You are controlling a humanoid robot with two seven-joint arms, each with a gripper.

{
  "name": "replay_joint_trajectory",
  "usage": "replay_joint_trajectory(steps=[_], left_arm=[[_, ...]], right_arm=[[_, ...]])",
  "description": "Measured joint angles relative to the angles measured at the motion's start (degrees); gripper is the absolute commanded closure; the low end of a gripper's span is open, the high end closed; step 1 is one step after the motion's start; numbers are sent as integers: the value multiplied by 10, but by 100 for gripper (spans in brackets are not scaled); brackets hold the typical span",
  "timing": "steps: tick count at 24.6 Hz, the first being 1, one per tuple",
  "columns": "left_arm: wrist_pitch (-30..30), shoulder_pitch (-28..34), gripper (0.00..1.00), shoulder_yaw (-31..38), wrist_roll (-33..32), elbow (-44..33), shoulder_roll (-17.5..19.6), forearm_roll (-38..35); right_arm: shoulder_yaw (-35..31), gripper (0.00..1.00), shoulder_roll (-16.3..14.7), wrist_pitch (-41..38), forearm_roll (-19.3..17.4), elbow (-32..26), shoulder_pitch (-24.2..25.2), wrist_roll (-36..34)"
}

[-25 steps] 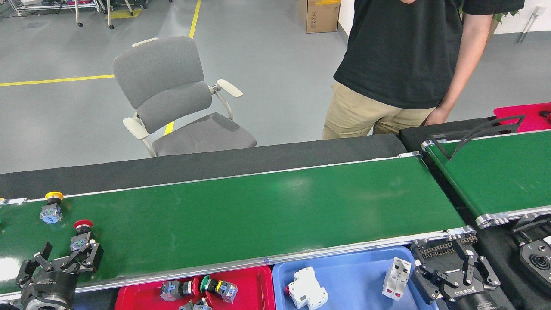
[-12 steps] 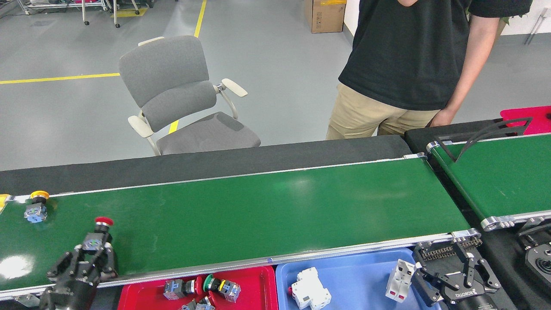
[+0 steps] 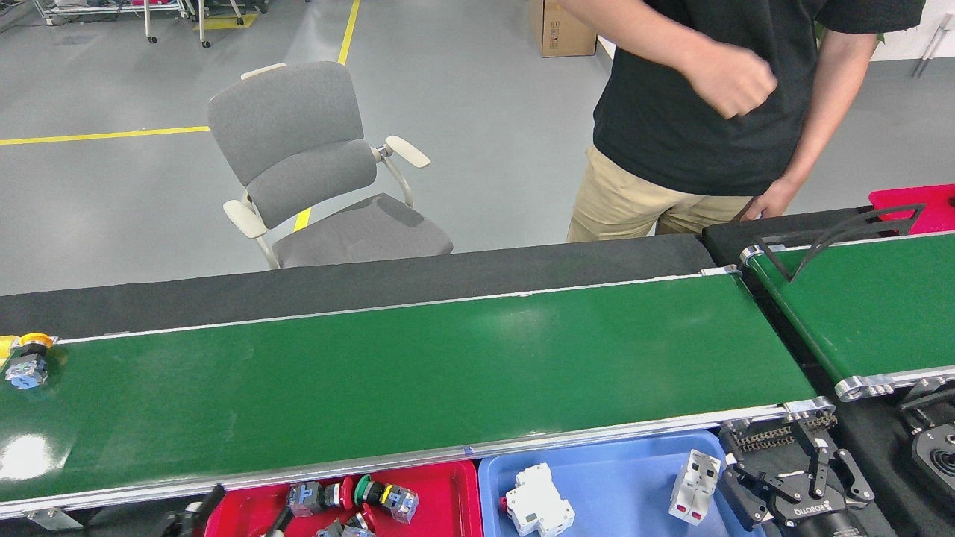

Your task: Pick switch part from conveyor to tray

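My left gripper point(image 3: 195, 518) is barely in view at the bottom edge, over the left end of the red tray point(image 3: 440, 492); I cannot tell how its fingers stand. My right gripper point(image 3: 792, 485) sits spread open next to the blue tray point(image 3: 619, 477), holding nothing. A yellow-capped switch part point(image 3: 22, 362) rests on the conveyor point(image 3: 418, 365) at its far left end, well apart from both grippers.

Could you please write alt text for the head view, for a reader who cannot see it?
A long green conveyor is nearly bare, with one yellow-capped switch part at its far left end. Below it, a red tray holds switch parts and a blue tray holds white breakers. A person stands behind.
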Motion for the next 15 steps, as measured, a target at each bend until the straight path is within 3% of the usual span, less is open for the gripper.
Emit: replay_joint_trajectory(steps=[5, 15], left_arm=[[58, 0, 0, 66, 3, 13, -9, 0], [67, -4, 0, 64, 4, 14, -8, 0]], right_arm=[[0, 1, 0, 0, -1, 0, 0, 0], [0, 1, 0, 2, -1, 0, -3, 0]])
